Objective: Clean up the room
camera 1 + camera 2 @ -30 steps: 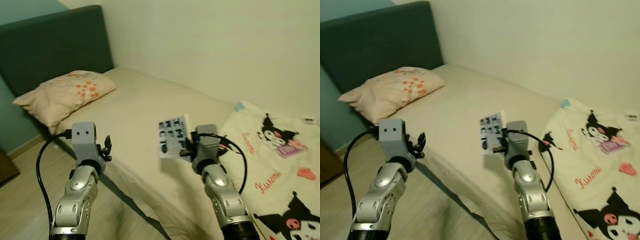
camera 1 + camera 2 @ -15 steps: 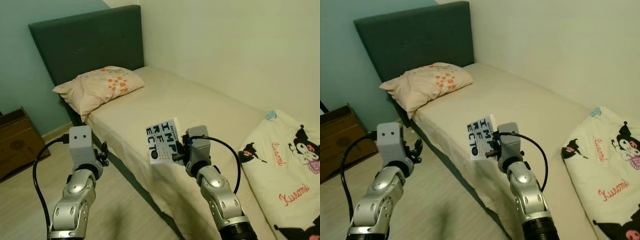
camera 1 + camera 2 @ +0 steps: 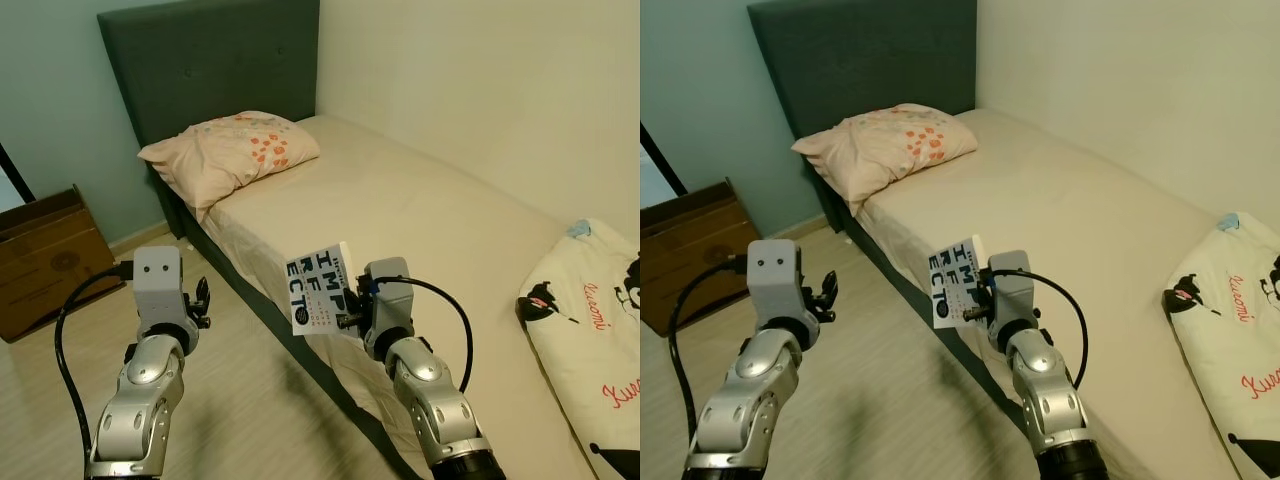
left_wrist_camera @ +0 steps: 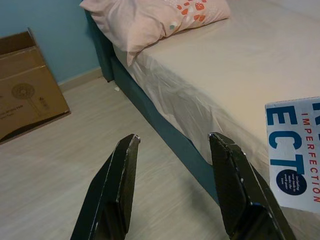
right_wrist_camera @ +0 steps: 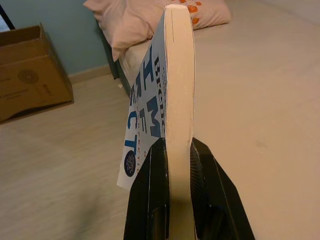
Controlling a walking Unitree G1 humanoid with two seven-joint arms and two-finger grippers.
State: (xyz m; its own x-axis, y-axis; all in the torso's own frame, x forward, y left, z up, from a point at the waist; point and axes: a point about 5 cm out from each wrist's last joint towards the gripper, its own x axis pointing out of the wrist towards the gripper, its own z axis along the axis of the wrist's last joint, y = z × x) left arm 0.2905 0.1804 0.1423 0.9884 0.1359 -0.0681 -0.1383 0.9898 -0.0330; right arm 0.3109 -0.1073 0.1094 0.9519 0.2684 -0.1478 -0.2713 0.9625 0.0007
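1. Beside the long bed (image 3: 450, 220) with its pale cream sheet, the robot stands on the light wooden floor (image 3: 60, 380) with both silver arms held out in front.
2. Its right gripper (image 5: 172, 150) has its jaws shut tight on a thin white paperback book (image 3: 320, 288) with big blue letters on the cover. The book stands up on its edge and hangs in the air just by the side of the bed.
3. Its left gripper (image 4: 175, 185) has its jaws wide apart and holds nothing. It hovers over the floor.
4. A second ago the head camera saw the middle of the bed and a cream blanket (image 3: 600, 320) with black cartoon cats. Now the whole picture has slid over, so the camera has turned. The blanket is at the far edge of the picture.
5. Now a brown cardboard box (image 3: 50, 260) shows by the blue-green wall, next to the dark padded headboard (image 3: 210, 60). The pink pillow (image 3: 230, 150) with orange spots lies at the head of the bed.
6. The book sits the same way in the jaws as before.
7. My guess is that the robot is turning away from the bed to carry the book somewhere to put it away. The tidy-up is not done yet, because the book is in the air.
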